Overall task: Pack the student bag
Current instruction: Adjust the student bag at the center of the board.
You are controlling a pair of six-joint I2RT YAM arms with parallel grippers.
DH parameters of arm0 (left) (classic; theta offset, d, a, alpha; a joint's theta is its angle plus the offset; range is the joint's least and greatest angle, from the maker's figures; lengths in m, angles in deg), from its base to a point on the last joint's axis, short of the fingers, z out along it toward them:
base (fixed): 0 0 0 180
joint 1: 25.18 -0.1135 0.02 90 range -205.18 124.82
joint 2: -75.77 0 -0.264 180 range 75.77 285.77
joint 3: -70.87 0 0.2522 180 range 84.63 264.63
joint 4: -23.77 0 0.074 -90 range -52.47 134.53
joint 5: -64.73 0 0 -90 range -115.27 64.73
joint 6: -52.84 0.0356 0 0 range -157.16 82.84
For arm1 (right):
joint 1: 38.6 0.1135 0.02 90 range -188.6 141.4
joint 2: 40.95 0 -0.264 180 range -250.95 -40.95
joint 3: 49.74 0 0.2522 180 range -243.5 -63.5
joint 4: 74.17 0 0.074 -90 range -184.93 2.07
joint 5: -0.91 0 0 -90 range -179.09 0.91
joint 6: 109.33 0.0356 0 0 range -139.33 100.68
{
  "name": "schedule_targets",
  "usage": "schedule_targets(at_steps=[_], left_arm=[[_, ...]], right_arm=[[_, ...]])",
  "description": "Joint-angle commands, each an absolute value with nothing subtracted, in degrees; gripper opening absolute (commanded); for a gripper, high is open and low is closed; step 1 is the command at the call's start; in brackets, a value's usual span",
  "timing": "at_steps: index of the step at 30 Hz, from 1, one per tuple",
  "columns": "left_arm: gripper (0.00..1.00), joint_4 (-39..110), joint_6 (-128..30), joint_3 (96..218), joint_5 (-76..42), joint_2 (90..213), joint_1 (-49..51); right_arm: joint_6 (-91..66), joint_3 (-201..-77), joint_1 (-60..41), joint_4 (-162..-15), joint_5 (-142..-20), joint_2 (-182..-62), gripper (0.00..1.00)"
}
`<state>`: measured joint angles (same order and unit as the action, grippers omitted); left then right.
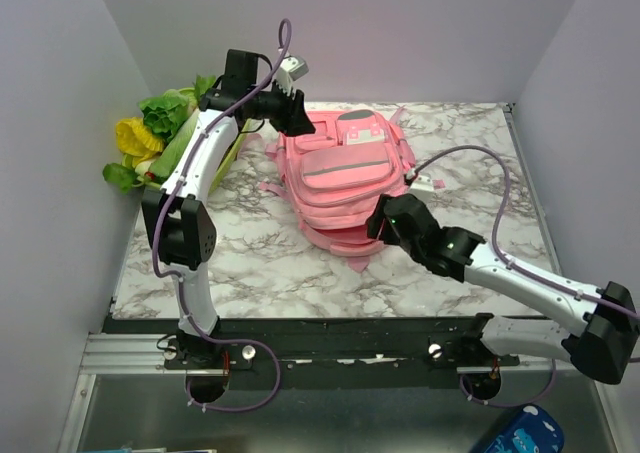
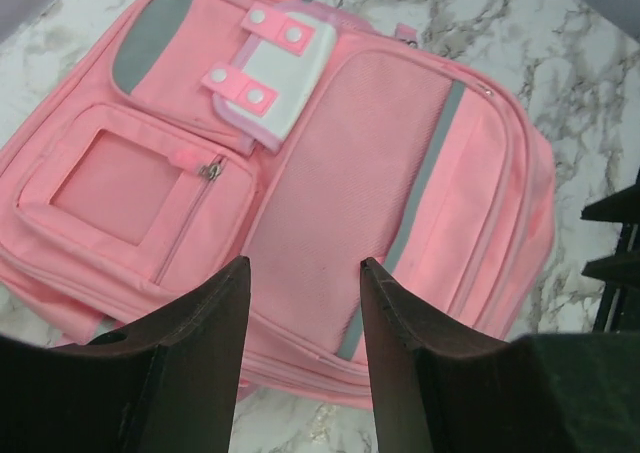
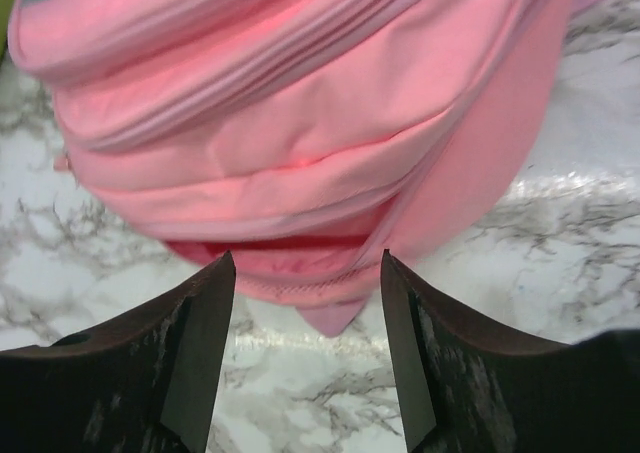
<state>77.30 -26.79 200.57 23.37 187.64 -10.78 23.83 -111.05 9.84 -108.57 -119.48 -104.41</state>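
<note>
Student bag (image 1: 345,183) lies flat, front up, on the marble table (image 1: 240,258). Left gripper (image 2: 305,273) and right gripper (image 3: 308,263) hang parted and empty at its opposite ends. I judge I'm between grasps; the next move needs a hold on the opening.

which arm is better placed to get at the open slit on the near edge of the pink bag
Right, likely. The right hand, open, directly faces the slit in the student bag; the left hand hovers over the front pockets at the far end.
</note>
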Motion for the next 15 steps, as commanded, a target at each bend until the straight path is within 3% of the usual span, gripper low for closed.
schedule_targets(at_steps=[1, 7, 15], left_arm=[[0.55, 76.4, -22.4, 198.4, 20.7, 191.2, -12.1], [0.61, 60.5, -28.0, 191.0, 19.0, 192.0, -11.9], [0.61, 63.5, -22.9, 185.3, 16.6, 195.2, -8.3]], right_arm=[[25.4, -110.5, 14.8, -106.1, -112.6, -109.8, 0.67], [25.2, -112.9, 20.2, -103.3, -109.3, -118.7, 0.66], [28.6, -110.7, 20.4, -103.0, -108.3, -125.6, 0.59]])
